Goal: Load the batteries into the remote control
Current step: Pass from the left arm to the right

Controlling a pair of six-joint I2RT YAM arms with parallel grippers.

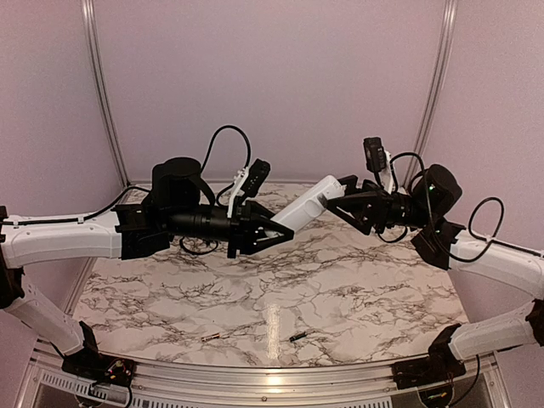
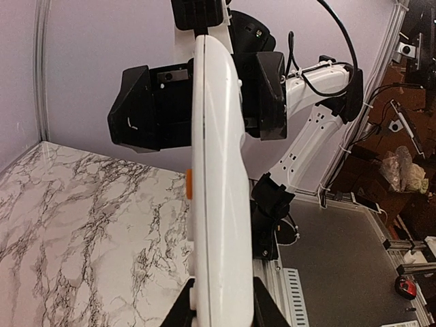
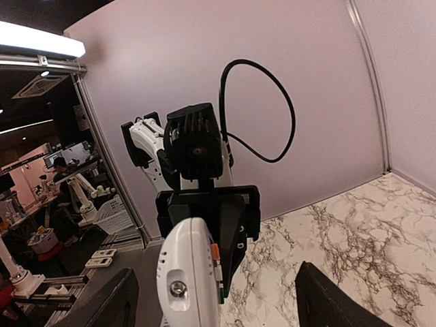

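Left arm [image 1: 59, 238], right arm [image 1: 501, 263]: white shells, black joints.
Looping black cables [image 3: 255, 62]; left gripper [image 1: 279, 231] and right gripper [image 1: 338, 194] all matte black, angular.

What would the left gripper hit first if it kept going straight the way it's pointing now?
Most likely the right gripper, which sits around the far end of the remote control that the left gripper holds; nothing else lies between.

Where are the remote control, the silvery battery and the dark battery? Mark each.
remote control [image 1: 308, 204], top external view, middle of white body.
silvery battery [image 1: 210, 337], top external view, its middle.
dark battery [image 1: 297, 337], top external view, its middle.
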